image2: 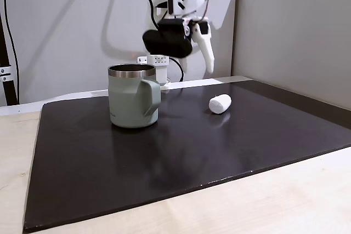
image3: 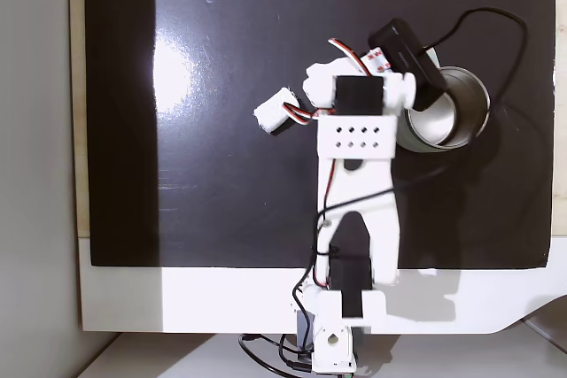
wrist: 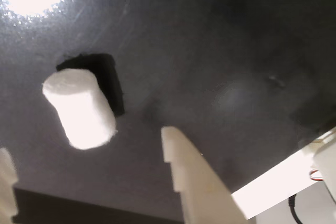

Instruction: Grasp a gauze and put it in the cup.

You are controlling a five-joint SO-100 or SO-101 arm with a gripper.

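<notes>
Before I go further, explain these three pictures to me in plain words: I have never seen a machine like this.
The white machine is a small robot arm bolted at the table's edge, with a two-finger gripper at its tip. One picture comes from a camera on the gripper, looking down past its fingers. Another is taken from table level, facing the arm. The third looks straight down from above.

On the black mat stand a green cup with a steel rim and, apart from it, a small white gauze roll lying on its side. The gripper is open, raised above the mat and holding nothing; in the wrist view the gauze lies just beyond the fingers.
</notes>
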